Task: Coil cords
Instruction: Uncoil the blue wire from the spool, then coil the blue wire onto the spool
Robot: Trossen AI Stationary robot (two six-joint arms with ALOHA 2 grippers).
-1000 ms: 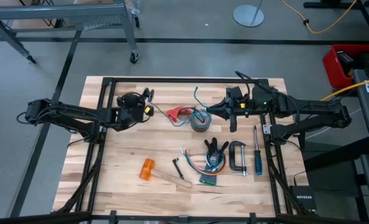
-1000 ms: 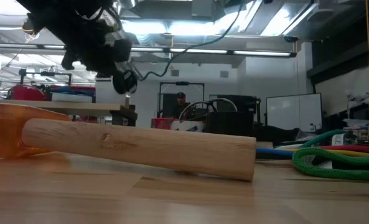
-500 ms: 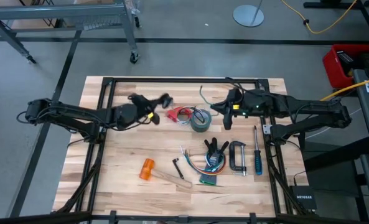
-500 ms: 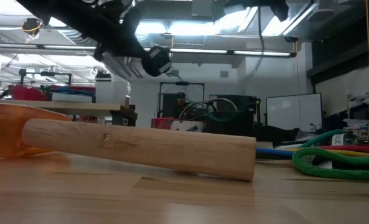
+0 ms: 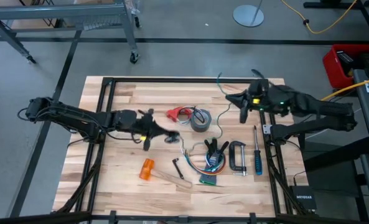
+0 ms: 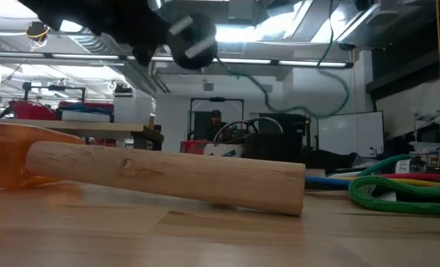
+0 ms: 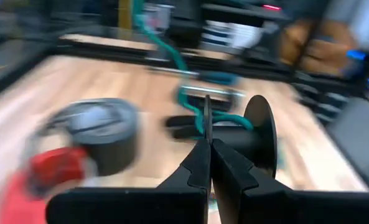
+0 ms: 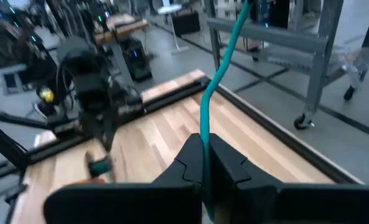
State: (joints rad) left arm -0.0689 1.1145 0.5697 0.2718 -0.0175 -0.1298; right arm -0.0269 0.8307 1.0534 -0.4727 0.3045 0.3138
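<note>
The right gripper [image 5: 241, 101], at two o'clock above the tabletop [image 5: 122, 158], pinched the teal cord [image 8: 212, 93]; the left gripper [image 5: 162, 134], fingers clamped on it too [image 5: 171, 137], hovered centrally. Likely mid-stretch; looping comes next.

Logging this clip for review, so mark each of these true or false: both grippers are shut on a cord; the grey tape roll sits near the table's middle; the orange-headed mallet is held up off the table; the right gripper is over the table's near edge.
1. Both grippers are shut on the thin teal cord. True: left gripper and right gripper each pinch it.
2. The grey tape roll sits near the middle of the wooden table. True.
3. The orange-headed wooden mallet is held up. False: it lies on the table, ungripped.
4. The right gripper is over the near edge. False: it is at the far right corner.
</note>
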